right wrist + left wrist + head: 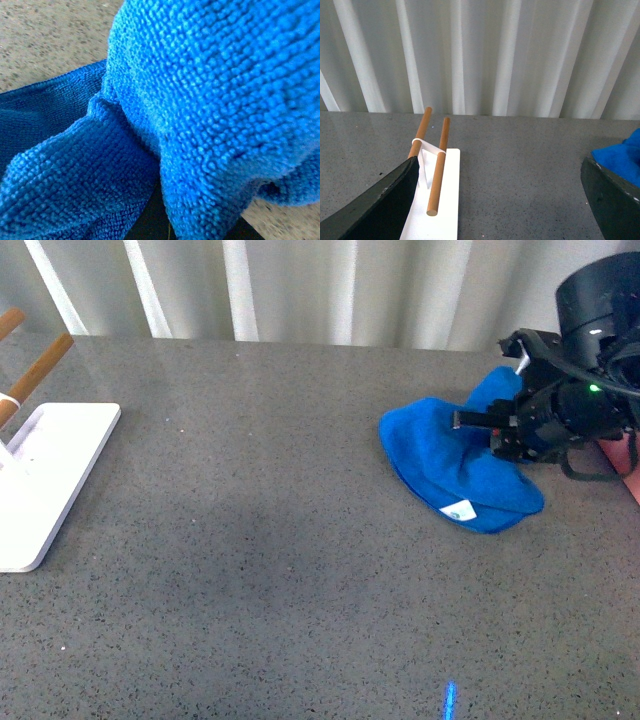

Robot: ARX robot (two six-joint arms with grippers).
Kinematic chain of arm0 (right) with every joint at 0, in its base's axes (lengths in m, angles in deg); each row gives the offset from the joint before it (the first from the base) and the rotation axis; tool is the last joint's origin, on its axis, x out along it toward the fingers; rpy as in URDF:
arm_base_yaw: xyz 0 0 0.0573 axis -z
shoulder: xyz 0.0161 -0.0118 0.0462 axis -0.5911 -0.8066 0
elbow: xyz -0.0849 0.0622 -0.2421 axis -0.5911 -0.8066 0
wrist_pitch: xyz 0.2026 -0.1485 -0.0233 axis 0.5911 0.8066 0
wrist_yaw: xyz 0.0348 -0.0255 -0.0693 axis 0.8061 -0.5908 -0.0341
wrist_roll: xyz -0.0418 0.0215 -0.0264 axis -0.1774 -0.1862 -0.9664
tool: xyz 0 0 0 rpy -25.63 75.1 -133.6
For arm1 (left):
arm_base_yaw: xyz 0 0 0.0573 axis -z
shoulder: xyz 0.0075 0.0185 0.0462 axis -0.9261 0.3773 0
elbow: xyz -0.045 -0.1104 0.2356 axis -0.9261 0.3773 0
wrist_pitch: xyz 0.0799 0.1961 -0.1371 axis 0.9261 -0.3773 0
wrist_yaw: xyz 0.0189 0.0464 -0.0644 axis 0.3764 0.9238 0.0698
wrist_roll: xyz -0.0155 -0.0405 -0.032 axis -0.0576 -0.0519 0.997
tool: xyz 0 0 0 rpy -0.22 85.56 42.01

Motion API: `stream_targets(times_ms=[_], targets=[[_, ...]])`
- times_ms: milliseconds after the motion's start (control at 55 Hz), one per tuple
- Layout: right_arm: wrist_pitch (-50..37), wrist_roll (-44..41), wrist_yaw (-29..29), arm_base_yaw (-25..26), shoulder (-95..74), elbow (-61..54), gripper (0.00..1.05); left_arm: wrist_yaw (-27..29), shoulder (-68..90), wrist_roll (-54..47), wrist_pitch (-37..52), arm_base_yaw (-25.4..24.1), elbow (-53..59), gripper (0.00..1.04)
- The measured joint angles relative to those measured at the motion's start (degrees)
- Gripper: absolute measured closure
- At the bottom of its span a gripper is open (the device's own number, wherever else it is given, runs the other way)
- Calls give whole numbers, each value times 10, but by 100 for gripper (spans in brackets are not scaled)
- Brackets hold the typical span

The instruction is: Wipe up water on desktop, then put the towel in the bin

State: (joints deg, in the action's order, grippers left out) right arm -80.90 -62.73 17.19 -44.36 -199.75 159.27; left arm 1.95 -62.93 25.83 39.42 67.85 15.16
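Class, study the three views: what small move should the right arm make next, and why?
Probably lift the towel a little off the desktop. The right tool appears closed on its bunched folds, no clear puddle shows on the stone, and the pink bin sits just beyond the arm, at the right edge of the front view.

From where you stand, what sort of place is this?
Probably a robot test bench rather than a home: a speckled grey desktop, a white pleated backdrop behind it, a white stand with wooden rods.
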Motion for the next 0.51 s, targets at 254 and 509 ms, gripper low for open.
stream_targets(times_ms=[254,509], targets=[[15,2,45,-61,-12,42,100,0,0,0,0,0,0,7],[-22,52,97,-96,25,-37,100,0,0,0,0,0,0,7]])
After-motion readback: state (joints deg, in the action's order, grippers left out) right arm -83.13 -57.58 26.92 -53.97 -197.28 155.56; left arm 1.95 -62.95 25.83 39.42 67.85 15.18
